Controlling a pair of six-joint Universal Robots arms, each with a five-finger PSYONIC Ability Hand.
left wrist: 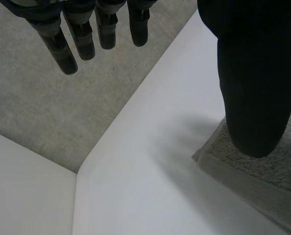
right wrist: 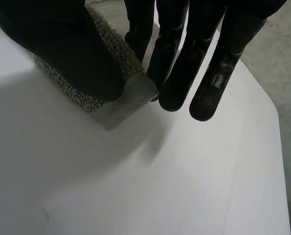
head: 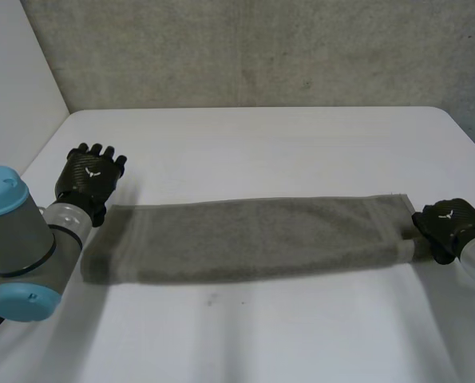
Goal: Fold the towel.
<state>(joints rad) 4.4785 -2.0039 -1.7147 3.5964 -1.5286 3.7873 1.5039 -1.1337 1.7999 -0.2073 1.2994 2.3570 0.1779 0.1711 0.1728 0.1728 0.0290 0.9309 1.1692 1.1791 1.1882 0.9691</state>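
A grey-green towel (head: 253,239) lies on the white table (head: 261,136) as a long narrow strip running left to right. My left hand (head: 89,177) hovers by the strip's far left corner, open, its fingers (left wrist: 72,44) straight and its thumb (left wrist: 255,88) above the towel's corner (left wrist: 262,171) without gripping it. My right hand (head: 449,223) is at the strip's right end. There its thumb (right wrist: 72,54) presses the hemmed corner (right wrist: 130,95) against the fingers (right wrist: 177,73), pinching the cloth.
A rough grey wall (head: 261,48) stands behind the table and a pale wall (head: 13,88) to the left. The table's right edge (head: 469,136) runs close to my right hand. Bare tabletop stretches in front of and behind the towel.
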